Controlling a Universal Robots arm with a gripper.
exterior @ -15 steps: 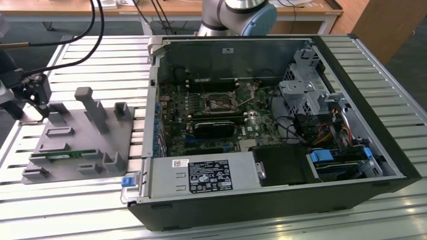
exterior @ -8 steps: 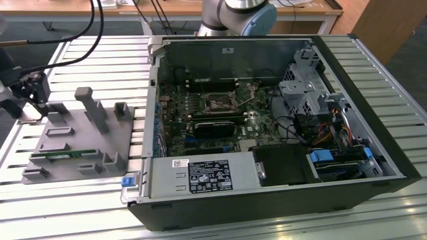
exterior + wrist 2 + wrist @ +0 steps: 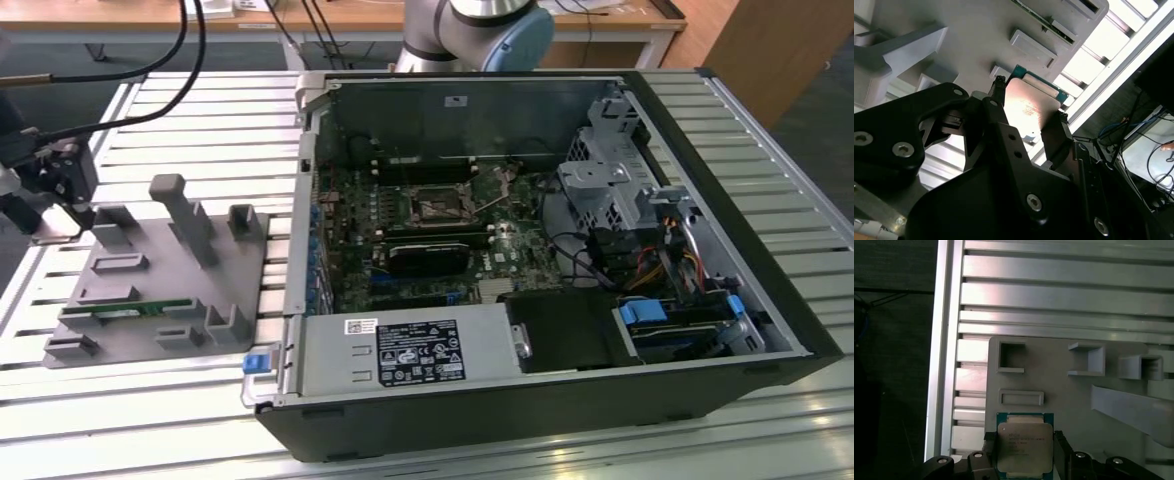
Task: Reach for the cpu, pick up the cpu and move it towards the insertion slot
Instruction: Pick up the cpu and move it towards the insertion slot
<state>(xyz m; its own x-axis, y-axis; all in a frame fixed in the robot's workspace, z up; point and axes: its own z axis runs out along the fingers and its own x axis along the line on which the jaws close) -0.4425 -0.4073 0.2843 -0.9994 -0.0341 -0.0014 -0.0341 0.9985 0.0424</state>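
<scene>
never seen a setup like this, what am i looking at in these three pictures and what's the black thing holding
It is a robot arm at a slatted metal table. The exterior view takes in the scene: an open computer case and, to the exterior view's left, a grey parts tray. The two wrist views come from cameras riding on the arm, looking past its hand. The hand's black fingers are closed on the cpu, a flat silver chip, over the tray. The insertion slot is the square socket inside the case.
</scene>
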